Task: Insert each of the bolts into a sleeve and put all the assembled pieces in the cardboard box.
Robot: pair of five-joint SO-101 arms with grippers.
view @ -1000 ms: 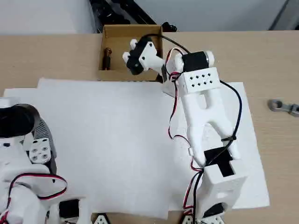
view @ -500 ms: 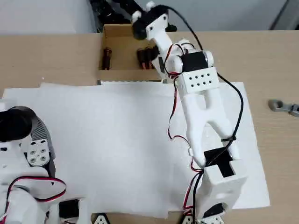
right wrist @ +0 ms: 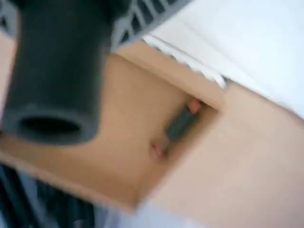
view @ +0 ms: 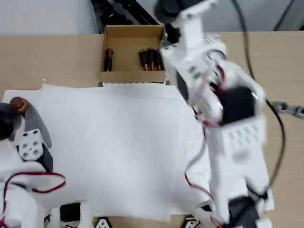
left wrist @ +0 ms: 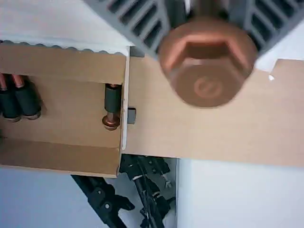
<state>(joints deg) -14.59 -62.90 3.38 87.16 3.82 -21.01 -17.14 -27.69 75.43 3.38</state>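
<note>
Copper bolt (left wrist: 206, 61) is clamped in the left jaws, head out, at the left side of the tabletop (view: 57, 52). Black sleeve (right wrist: 57, 71) is gripped in the right jaws, up by the cardboard box (view: 133, 76), bore end open. They're well apart, so the axes probably need lining up first.

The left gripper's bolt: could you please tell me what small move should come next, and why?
Probably bring the bolt to the open end of the sleeve and align them: each arm grips one half, not yet joined.
</note>
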